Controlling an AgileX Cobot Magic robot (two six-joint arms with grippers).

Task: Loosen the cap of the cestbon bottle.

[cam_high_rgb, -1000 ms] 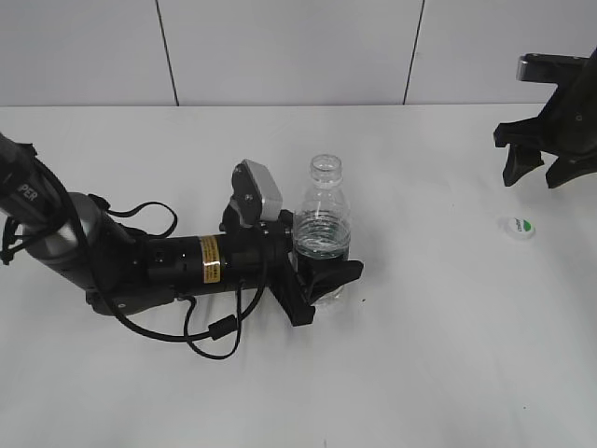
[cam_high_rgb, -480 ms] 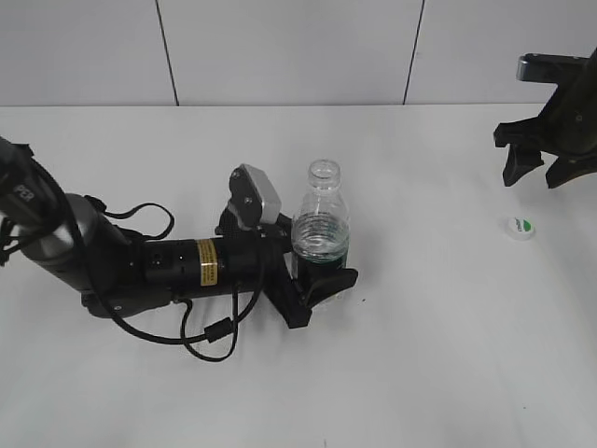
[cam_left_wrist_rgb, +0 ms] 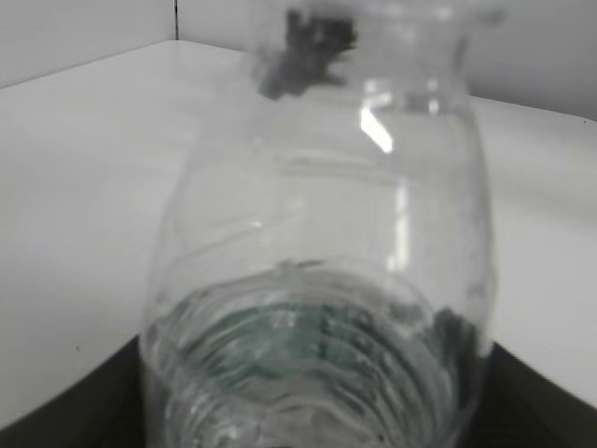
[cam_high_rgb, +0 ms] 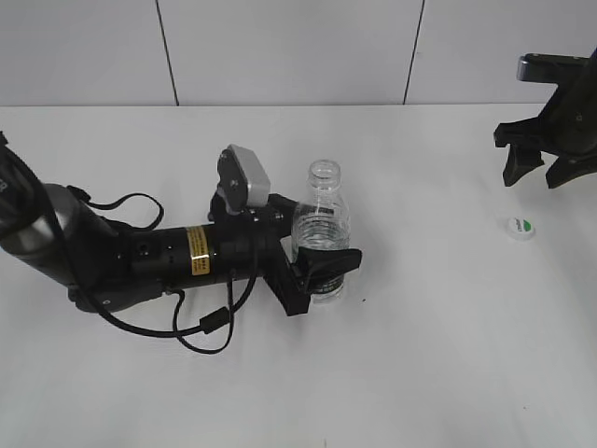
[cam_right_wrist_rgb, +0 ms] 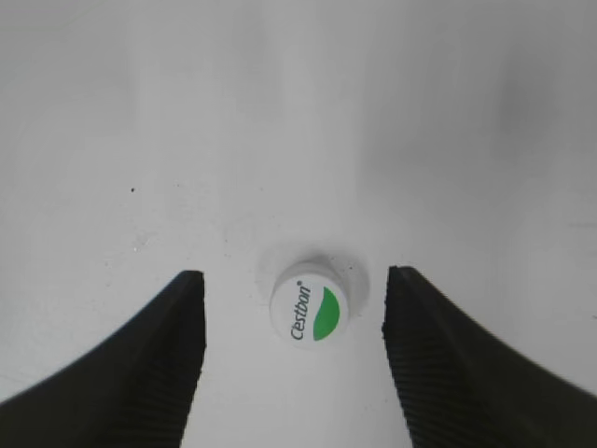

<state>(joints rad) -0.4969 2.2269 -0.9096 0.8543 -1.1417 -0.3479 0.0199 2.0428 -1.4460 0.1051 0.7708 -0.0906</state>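
Note:
The cestbon bottle [cam_high_rgb: 323, 224] stands upright mid-table with its neck bare and water in its lower half. It fills the left wrist view [cam_left_wrist_rgb: 317, 243], blurred. My left gripper [cam_high_rgb: 326, 266] is open, its black fingers flanking the bottle's lower body, and the bottle's base shows below them. The cap [cam_high_rgb: 518, 227] lies on the table at the right, white with a green leaf mark. In the right wrist view the cap [cam_right_wrist_rgb: 309, 306] lies between my right gripper's [cam_right_wrist_rgb: 291, 350] open fingers, apart from both. In the exterior view the right gripper [cam_high_rgb: 541, 173] hangs above and behind the cap.
The left arm [cam_high_rgb: 140, 257] lies low across the left of the white table [cam_high_rgb: 438, 364], with a loop of black cable [cam_high_rgb: 210, 327] in front of it. A grey panelled wall [cam_high_rgb: 280, 51] runs along the back.
My left gripper's fingers have risen on the bottle, uncovering the base. The bottle, the cap and the right gripper have stayed put.

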